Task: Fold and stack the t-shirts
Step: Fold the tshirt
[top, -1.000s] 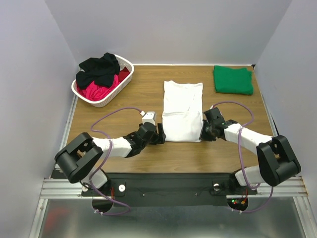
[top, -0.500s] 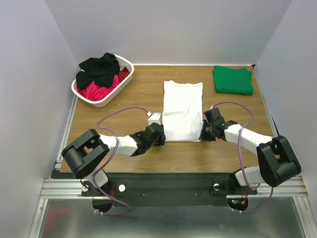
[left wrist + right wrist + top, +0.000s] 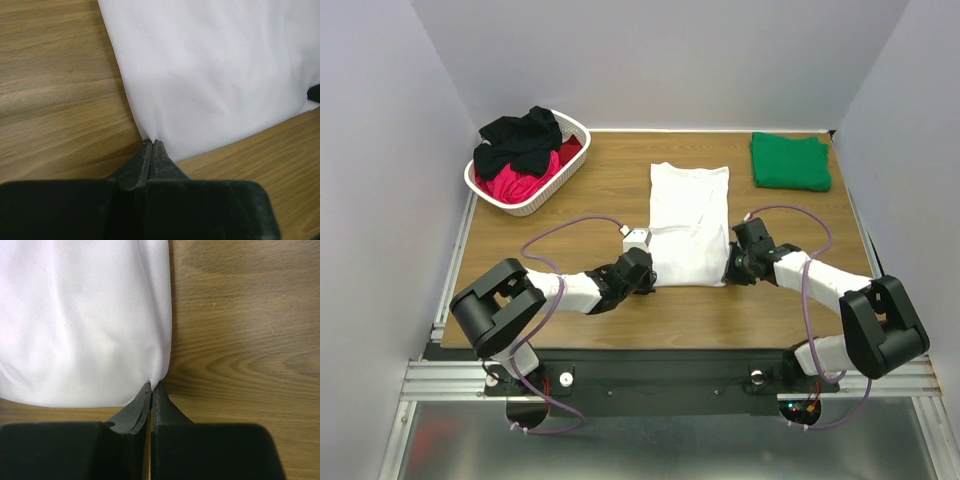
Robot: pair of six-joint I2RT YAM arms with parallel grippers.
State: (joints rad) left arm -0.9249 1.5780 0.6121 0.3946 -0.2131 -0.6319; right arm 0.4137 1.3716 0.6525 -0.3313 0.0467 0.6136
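Far-left corner of the worktop (image 3: 590,200): the basket (image 3: 520,208) has a black t-shirt (image 3: 520,140) and a red t-shirt (image 3: 515,185) piled in it. The left gripper (image 3: 151,142) is clamped on the near-left corner of the white t-shirt (image 3: 688,215), which lies flat mid-worktop. The right gripper (image 3: 151,386) pinches its near-right corner. The folded green t-shirt (image 3: 790,160) sits in the far-right corner.
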